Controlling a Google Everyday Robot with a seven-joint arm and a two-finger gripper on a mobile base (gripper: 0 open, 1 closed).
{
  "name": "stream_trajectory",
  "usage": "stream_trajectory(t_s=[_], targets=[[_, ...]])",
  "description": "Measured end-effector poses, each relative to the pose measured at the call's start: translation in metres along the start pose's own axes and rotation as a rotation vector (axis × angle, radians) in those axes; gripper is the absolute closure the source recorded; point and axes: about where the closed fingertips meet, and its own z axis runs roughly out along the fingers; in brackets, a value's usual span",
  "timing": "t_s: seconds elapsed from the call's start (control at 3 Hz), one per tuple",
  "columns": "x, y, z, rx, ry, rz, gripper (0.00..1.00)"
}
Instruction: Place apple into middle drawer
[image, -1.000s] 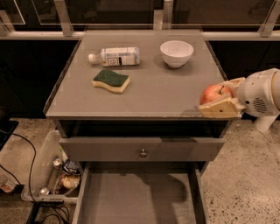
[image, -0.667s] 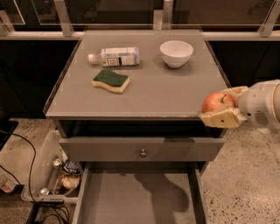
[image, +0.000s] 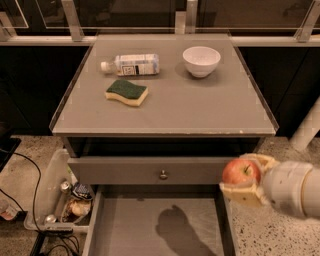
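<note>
The red apple (image: 240, 171) with its short stem sits between the tan fingers of my gripper (image: 246, 179), which is shut on it. The gripper holds it in the air at the right, below the cabinet top's front edge and just over the right side wall of the open middle drawer (image: 150, 230). The drawer is pulled out at the bottom of the view; its flat grey floor is bare and carries the gripper's shadow. Above it is a closed grey drawer front with a round metal knob (image: 163, 175).
On the cabinet top (image: 200, 110) lie a plastic bottle (image: 131, 64) on its side, a green-and-yellow sponge (image: 127, 92) and a white bowl (image: 201, 60). A clear bin (image: 55, 192) with cans and clutter stands on the floor at the left, with cables beside it.
My gripper has carried the apple from the cabinet top's right front edge down and forward, to the level of the drawer fronts beside the open drawer.
</note>
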Motion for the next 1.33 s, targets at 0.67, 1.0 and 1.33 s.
stream_trajectory(t_s=[0.67, 1.0, 1.33], targets=[[0.068, 0.051, 0.071, -0.094, -0.060, -0.013, 1.00], [0.068, 0.051, 0.071, -0.094, -0.060, -0.013, 1.00], [0.085, 0.051, 0.098, -0.112, -0.052, 0.021, 1.00]])
